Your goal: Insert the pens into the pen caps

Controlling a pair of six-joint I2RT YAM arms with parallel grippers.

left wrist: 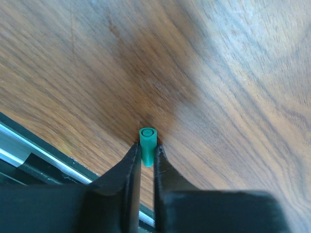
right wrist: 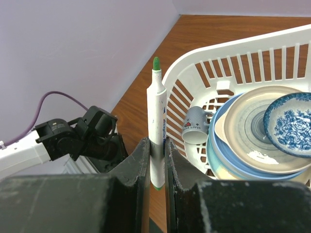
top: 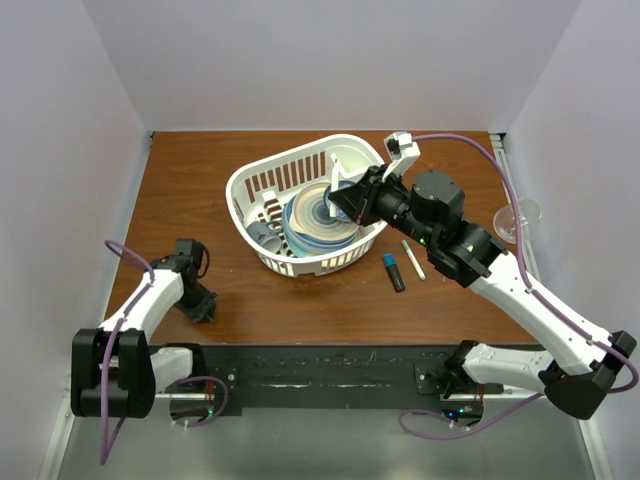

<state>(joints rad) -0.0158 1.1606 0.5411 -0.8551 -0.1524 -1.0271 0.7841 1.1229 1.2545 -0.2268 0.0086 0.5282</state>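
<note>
My left gripper (left wrist: 147,149) is shut on a small green pen cap (left wrist: 147,141), holding it just above the wooden table, open end facing away. In the top view this gripper (top: 204,306) is at the table's near left. My right gripper (right wrist: 156,145) is shut on a white pen (right wrist: 156,111) with a green tip, held upright above the basket's edge. In the top view the right gripper (top: 338,196) hovers over the white basket (top: 262,172). A second white pen (top: 413,258) and a black marker with a blue end (top: 394,272) lie on the table right of the basket.
The white basket (right wrist: 194,65) holds stacked plates (right wrist: 243,145), a blue patterned bowl (right wrist: 291,124) and a small mug (right wrist: 197,127). A clear cup (top: 516,220) stands at the right edge. My left arm shows in the right wrist view (right wrist: 87,138).
</note>
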